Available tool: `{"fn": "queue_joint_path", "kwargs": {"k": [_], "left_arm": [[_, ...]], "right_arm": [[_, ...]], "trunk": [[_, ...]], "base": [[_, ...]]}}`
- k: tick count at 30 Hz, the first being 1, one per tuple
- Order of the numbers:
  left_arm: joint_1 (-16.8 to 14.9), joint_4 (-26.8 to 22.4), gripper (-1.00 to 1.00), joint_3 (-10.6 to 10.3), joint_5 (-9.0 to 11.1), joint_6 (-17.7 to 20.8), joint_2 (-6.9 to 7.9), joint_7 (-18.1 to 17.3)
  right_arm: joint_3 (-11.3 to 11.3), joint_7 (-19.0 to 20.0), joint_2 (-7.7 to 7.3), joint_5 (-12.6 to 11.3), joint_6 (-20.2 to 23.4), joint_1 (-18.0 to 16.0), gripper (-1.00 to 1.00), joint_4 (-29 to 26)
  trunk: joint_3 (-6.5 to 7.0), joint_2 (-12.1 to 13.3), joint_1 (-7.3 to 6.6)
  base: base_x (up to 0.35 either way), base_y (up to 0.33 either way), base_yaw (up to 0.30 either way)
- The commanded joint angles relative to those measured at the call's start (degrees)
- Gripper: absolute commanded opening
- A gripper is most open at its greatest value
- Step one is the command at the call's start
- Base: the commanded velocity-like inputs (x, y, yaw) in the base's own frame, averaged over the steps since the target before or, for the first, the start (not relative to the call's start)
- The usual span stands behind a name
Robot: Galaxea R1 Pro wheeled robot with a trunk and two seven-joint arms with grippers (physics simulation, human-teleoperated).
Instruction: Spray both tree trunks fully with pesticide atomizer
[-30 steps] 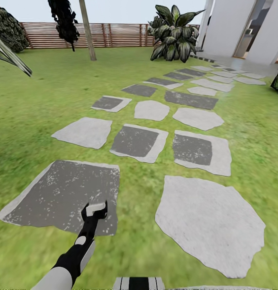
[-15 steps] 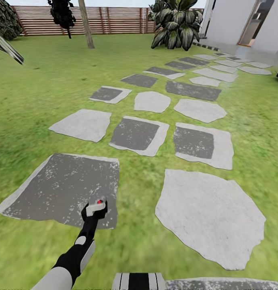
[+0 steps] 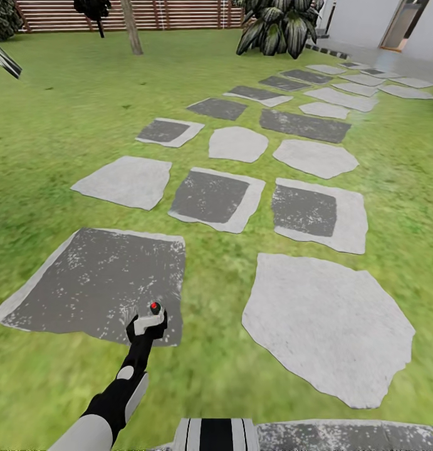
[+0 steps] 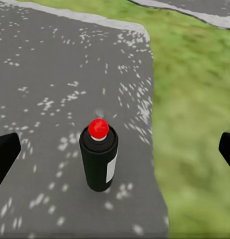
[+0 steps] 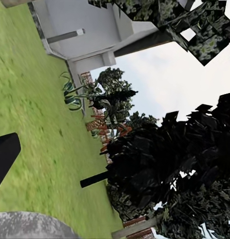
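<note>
The pesticide atomizer (image 4: 99, 154) is a black bottle with a red cap and a pale label. It stands upright on a dark grey stepping stone (image 4: 50, 74), near the stone's grassy edge. My left gripper (image 4: 115, 152) is open, with one finger on each side of the bottle and well apart from it. In the head view the atomizer's red cap (image 3: 155, 307) peeks just past my left gripper (image 3: 147, 326). One bare tree trunk (image 3: 131, 28) rises at the far lawn edge. My right gripper (image 5: 115, 159) points toward distant foliage, with one dark finger (image 5: 5, 157) at the picture's edge.
Grey stepping stones (image 3: 326, 326) run across the green lawn toward the white house (image 3: 360, 19). A slatted wooden fence (image 3: 178, 14) closes the back, with a broad-leaved plant (image 3: 279, 31) beside it. My base's striped front (image 3: 216, 435) shows at the bottom.
The head view has tilted down, so the fence and house slid up the picture. The atomizer's red cap has come into sight beyond my left gripper's tip.
</note>
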Motion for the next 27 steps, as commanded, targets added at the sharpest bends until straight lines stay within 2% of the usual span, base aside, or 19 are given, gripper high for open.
{"fn": "queue_joint_path", "kwargs": {"k": [1,7,15,27], "left_arm": [[-0.03,-0.04,1.00,0.06,0.30,-0.21,-0.03,-0.10],[-0.03,-1.66,1.00,0.09,0.30,-0.28,-0.03,-0.10],[-0.03,-4.23,1.00,0.11,0.30,-0.30,-0.03,-0.10],[-0.03,-4.58,1.00,0.11,0.22,-0.24,-0.03,-0.10]], "right_arm": [[-0.41,0.02,0.04,0.58,-0.20,-0.08,1.00,0.08],[-0.41,0.02,0.13,0.58,-0.20,-0.09,1.00,0.07],[-0.41,0.02,0.21,0.58,-0.20,-0.08,1.00,0.07],[-0.41,0.02,0.22,0.58,-0.19,-0.11,1.00,0.07]], "trunk": [[-0.26,-0.03,0.01],[-1.59,-0.11,0.17],[-1.59,-0.11,0.17],[-1.59,-0.11,0.17]], "base": [[0.000,0.000,0.000],[0.000,0.000,0.000],[0.000,0.000,0.000],[0.020,0.000,0.000]]}}
